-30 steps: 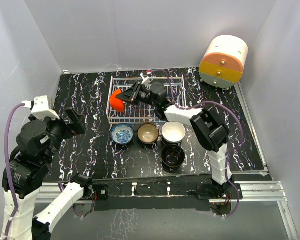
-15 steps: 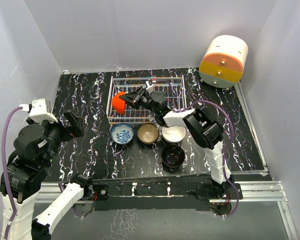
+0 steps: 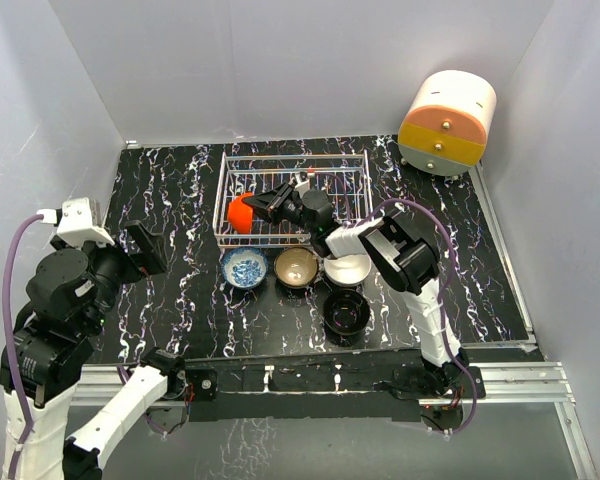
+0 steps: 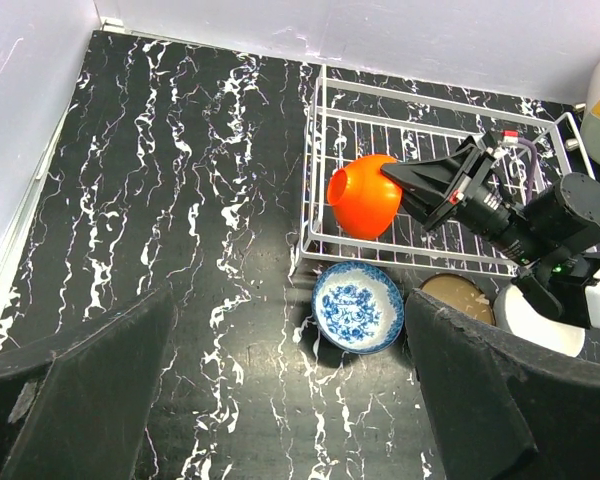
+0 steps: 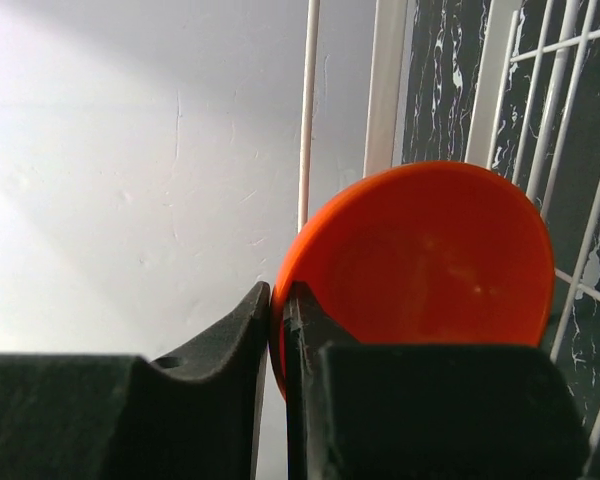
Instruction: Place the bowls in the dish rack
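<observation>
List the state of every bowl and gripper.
red bowl: tilted, held over dish rack
blue-and-white bowl: upright on table
tan bowl: upright on table
white bowl: upright on table
black bowl: upright on table
left gripper: open, empty
right gripper: shut on red bowl

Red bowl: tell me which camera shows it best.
Left wrist view: the red bowl shows almost whole, tipped sideways at the left end of the dish rack, rim pinched by the right gripper. The top external view shows it small, beside the arm; the right wrist view shows only its inside, close up.
</observation>
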Motion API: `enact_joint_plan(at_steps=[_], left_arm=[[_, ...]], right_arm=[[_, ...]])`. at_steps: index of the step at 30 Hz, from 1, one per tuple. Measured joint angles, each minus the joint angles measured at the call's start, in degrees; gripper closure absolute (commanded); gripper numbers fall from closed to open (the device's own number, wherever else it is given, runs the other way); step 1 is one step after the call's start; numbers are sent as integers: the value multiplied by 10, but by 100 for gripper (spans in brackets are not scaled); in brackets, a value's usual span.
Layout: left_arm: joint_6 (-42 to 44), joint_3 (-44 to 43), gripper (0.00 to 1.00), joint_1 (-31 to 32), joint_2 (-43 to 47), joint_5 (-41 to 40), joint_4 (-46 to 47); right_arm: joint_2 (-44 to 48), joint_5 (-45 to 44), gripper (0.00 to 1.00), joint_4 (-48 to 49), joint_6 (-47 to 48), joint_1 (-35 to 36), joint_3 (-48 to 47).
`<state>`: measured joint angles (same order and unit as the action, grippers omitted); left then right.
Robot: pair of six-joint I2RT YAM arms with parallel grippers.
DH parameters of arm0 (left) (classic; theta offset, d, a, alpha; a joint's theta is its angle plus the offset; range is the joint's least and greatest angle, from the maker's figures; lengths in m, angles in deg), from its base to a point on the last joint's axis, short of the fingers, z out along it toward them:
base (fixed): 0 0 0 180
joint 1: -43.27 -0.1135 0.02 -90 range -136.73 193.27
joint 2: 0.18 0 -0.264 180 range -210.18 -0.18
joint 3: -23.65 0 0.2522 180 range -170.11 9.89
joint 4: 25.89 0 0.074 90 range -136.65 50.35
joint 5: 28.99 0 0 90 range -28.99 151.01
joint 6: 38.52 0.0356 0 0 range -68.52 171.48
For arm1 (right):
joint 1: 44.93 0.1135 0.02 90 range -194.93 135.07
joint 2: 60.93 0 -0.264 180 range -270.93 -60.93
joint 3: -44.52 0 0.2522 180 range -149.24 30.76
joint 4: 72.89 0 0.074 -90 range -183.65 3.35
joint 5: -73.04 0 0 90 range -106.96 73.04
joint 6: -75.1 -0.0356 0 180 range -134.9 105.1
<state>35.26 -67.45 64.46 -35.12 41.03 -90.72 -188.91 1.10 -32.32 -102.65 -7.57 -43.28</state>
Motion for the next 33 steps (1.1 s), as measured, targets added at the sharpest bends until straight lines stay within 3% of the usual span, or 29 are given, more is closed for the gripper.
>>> enact_joint_plan(at_steps=[6,9,12,18,33], left_arm=[[0,0,3,0,5,-3,-1],[0,0,3,0,5,-4,-2],[0,1,3,0,5,-4,-2],[0,1,3,0,5,-4,-2],[-2,2,3,0,5,-3,1]], right_arm=[[2,-12,76,11,-20,-5,24],[7,-19,63,7,-24,-8,37],[15,-27,56,-3,-24,-11,47],[28,-47,53,-60,-4,-14,50],[141,-159,50,-351,117,-15,39]])
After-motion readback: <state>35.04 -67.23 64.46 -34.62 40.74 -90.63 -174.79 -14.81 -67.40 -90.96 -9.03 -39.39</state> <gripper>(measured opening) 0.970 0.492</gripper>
